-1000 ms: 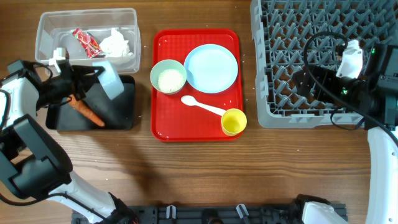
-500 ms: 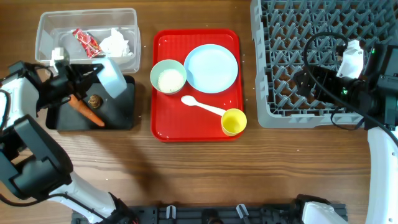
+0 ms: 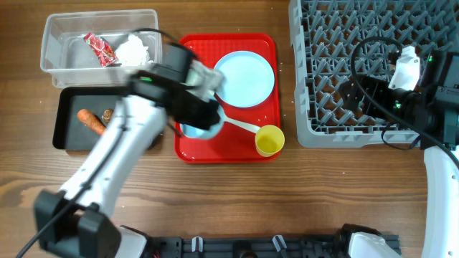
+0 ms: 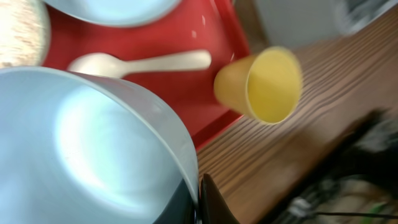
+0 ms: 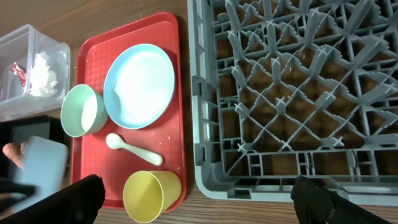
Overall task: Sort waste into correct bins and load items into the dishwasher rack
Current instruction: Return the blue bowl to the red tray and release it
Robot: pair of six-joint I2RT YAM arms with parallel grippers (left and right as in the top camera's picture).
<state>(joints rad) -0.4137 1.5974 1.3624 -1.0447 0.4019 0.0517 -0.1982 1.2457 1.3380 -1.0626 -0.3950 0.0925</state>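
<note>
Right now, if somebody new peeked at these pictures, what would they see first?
The bright red tray in the middle of the table jumps out, with a yellow cup at its near right corner. The left gripper reaches across it, pinching the rim of a light-blue bowl. On the right sits the big grey rack, no dishes showing in it.

Left arm [image 3: 136, 122] stretched over the rectangular red plastic serving tray [image 3: 229, 149]
A light-blue bowl [image 3: 195, 131] is glimpsed under the arm's blurred end. A round light-blue plate [image 3: 244, 77], white plastic spoon [image 3: 240, 125] and small yellow cup [image 3: 269, 140] are seen on that tray. An orange carrot [image 3: 90, 120] is seen in the black rectangular tray [image 3: 68, 136], and a crumpled white tissue [image 3: 131, 50] in the clear plastic tub [image 3: 66, 56].
</note>
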